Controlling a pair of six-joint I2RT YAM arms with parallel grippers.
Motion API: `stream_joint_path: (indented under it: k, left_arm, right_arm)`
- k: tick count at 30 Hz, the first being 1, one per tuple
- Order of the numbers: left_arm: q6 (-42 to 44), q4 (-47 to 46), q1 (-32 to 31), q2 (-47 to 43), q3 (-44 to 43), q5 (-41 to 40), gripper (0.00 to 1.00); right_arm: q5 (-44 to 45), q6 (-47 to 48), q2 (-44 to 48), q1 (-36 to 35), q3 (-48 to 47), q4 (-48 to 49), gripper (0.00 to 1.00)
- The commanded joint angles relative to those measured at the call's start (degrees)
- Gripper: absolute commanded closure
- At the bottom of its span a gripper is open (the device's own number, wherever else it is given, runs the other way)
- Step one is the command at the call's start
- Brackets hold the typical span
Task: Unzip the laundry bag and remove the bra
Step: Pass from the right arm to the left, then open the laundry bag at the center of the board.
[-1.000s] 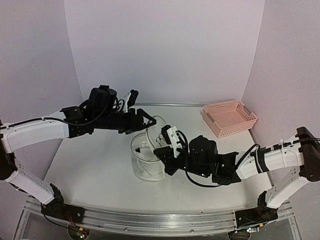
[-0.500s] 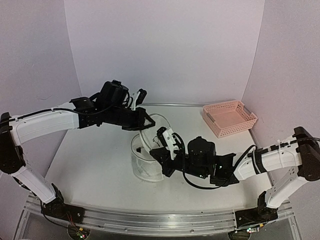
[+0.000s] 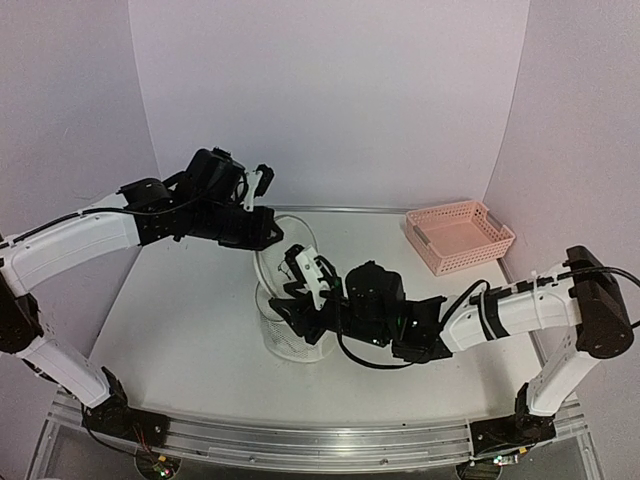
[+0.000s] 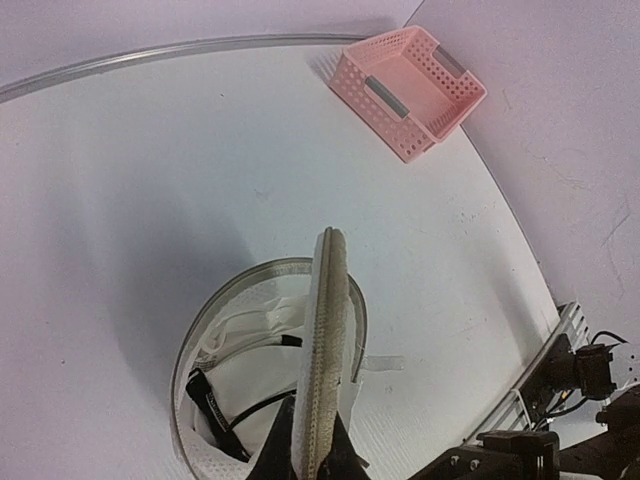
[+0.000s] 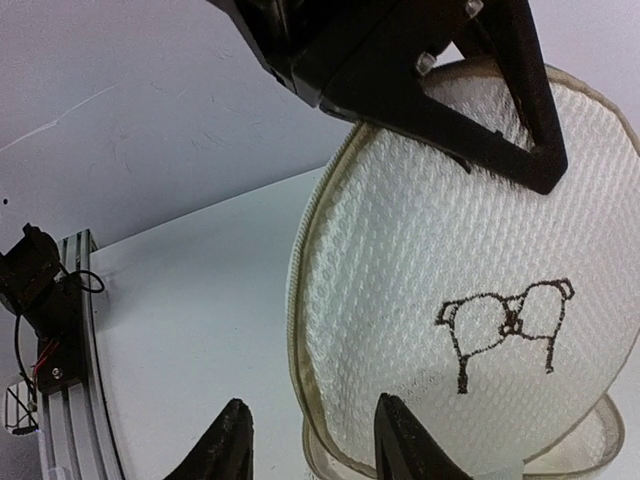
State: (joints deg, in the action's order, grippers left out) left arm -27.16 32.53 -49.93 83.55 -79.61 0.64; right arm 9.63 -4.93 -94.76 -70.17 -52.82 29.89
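Note:
The laundry bag stands mid-table, unzipped, with its round mesh lid swung up on edge; the black bra drawing is on the lid. My left gripper is shut on the lid's zipper rim and holds it upright. Inside the open pouch lies the bra, white fabric with black straps. My right gripper is open around the lid's lower rim, no longer gripping it. In the top view my left gripper is above the bag, and my right gripper is over the bag's mouth.
A pink lattice basket sits at the back right, also in the left wrist view. White walls close in the back and sides. The metal rail runs along the near table edge.
My left gripper has closed on the lid's rim and holds it up. My right gripper has let go of the lid, and its arm has shifted left toward the bag.

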Motion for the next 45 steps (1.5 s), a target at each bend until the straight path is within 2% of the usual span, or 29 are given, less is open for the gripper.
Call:
stream_joint_path:
  k: [1,6,13,17,22,32,38,41,45]
  left_arm:
    - [3.31,2.32,-0.2,-4.78,-3.74,-4.35,1.0]
    - [5.18,3.32,-0.65,-5.91,-4.09,-7.85,1.0]
    - [7.07,5.91,-1.65,-4.64,-7.27,-11.46,1.0]
    - [8.86,7.85,-5.91,-2.43,-10.62,-14.61,1.0]
    - [11.47,7.9,-13.18,0.05,-11.88,-20.06,1.0]
    - [12.45,8.06,-22.44,8.69,-13.73,-31.2,1.0]
    - [11.69,8.24,-25.59,12.84,-17.63,-33.11,1.0]
    - [11.6,8.33,-26.66,14.53,-19.71,-32.36,0.92]
    - [10.86,8.51,-27.46,15.96,-21.32,-31.05,0.88]
  right_arm:
    - [-0.99,-1.4,3.16,-0.32,-2.14,-3.43,0.53]
    - [1.64,-4.12,8.67,-0.32,1.92,-5.74,0.45]
    - [12.98,-9.38,11.88,-0.32,3.42,-14.72,0.39]
    - [21.25,-14.69,11.93,-0.23,4.43,-20.11,0.35]
    - [27.04,-20.71,14.16,0.09,7.53,-22.98,0.29]
    - [29.67,-30.31,17.8,0.87,9.66,-29.74,0.21]
    - [30.13,-36.75,20.96,1.0,12.41,-33.9,0.18]
    - [28.73,-39.35,21.65,1.0,13.19,-33.95,0.18]
    - [25.96,-42.19,21.91,1.0,13.91,-33.74,0.18]
